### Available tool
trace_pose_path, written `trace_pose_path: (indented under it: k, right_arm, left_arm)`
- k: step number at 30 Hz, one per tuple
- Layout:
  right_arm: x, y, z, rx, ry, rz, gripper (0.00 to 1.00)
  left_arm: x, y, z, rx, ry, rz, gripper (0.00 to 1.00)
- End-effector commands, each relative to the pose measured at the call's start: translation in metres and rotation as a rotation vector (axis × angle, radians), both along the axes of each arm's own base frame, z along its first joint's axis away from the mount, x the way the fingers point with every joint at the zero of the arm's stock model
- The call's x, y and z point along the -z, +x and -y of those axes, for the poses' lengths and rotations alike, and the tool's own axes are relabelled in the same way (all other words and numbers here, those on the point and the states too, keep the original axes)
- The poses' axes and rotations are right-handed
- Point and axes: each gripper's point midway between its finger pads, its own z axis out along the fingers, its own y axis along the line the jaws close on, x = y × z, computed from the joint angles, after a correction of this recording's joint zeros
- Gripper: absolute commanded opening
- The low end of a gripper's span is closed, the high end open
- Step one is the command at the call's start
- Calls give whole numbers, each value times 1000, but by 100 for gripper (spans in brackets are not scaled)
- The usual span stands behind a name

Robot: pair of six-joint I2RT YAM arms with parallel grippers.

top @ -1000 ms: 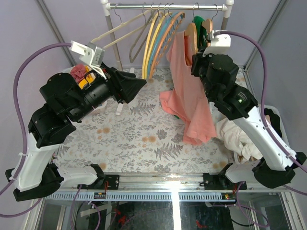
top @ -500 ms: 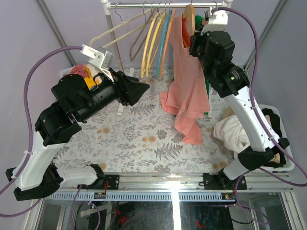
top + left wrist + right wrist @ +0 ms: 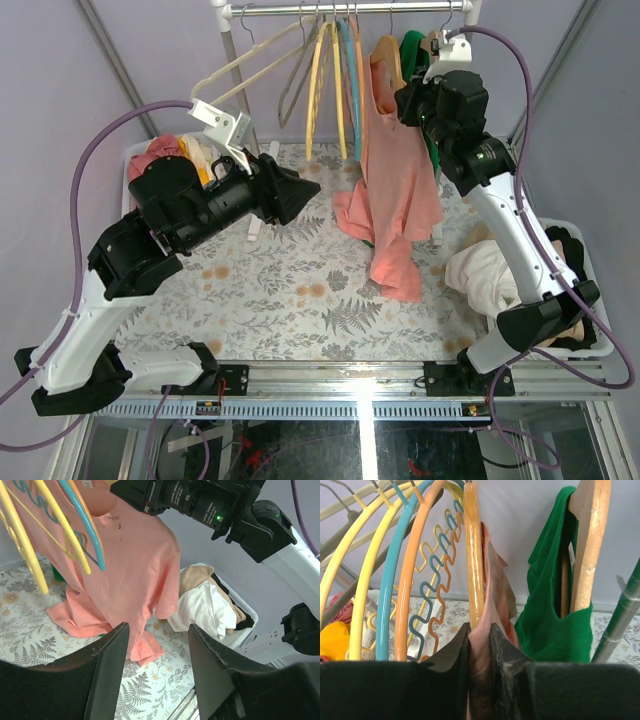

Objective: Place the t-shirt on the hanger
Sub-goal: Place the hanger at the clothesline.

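The salmon t-shirt (image 3: 400, 180) hangs on the wooden hanger (image 3: 386, 60) just under the rail, and its hem trails on the table. My right gripper (image 3: 403, 100) is shut, pinching the t-shirt's cloth (image 3: 495, 590) at the shoulder, against the hanger's arm (image 3: 472, 555). In the right wrist view the gripper (image 3: 479, 635) shows pink cloth between its fingers. My left gripper (image 3: 302, 188) is open and empty, to the left of the shirt and apart from it. In the left wrist view the gripper (image 3: 158, 627) faces the hanging t-shirt (image 3: 130, 565).
Thin yellow, blue and orange hangers (image 3: 335, 70) hang on the rail (image 3: 300, 11) left of the shirt. A green shirt (image 3: 555, 610) on another wooden hanger (image 3: 590, 540) hangs to its right. A white basket (image 3: 592, 262) of clothes stands at right. Dusty-red and yellow clothes (image 3: 165, 155) lie at left.
My right arm has moved the hanger and t-shirt slightly down and back to the rail. My left arm has come down and shifted a little right, gripper still open.
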Motion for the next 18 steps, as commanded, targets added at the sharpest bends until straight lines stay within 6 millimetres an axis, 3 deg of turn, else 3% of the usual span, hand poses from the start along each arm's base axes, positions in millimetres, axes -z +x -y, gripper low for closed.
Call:
trace_pose_path:
  k: [1, 6, 11, 12, 16, 18]
  right_arm:
    - [-52, -16, 8, -23, 111, 161, 0]
    - [-36, -25, 29, 56, 124, 149, 0]
    - [-39, -31, 43, 108, 89, 160, 0]
    - [-40, -31, 42, 99, 85, 160, 4]
    - [-42, -32, 31, 26, 65, 156, 41]
    - [-43, -33, 28, 11, 56, 147, 48]
  left_arm:
    - [-11, 4, 6, 7, -51, 30, 50]
    - [5, 11, 7, -21, -39, 9, 49]
    - [36, 19, 7, -69, -51, -22, 48]
    - [45, 21, 8, -76, -54, -27, 49]
    - [80, 28, 13, -93, -64, -51, 49]
    - [104, 32, 18, -95, -67, -74, 48]
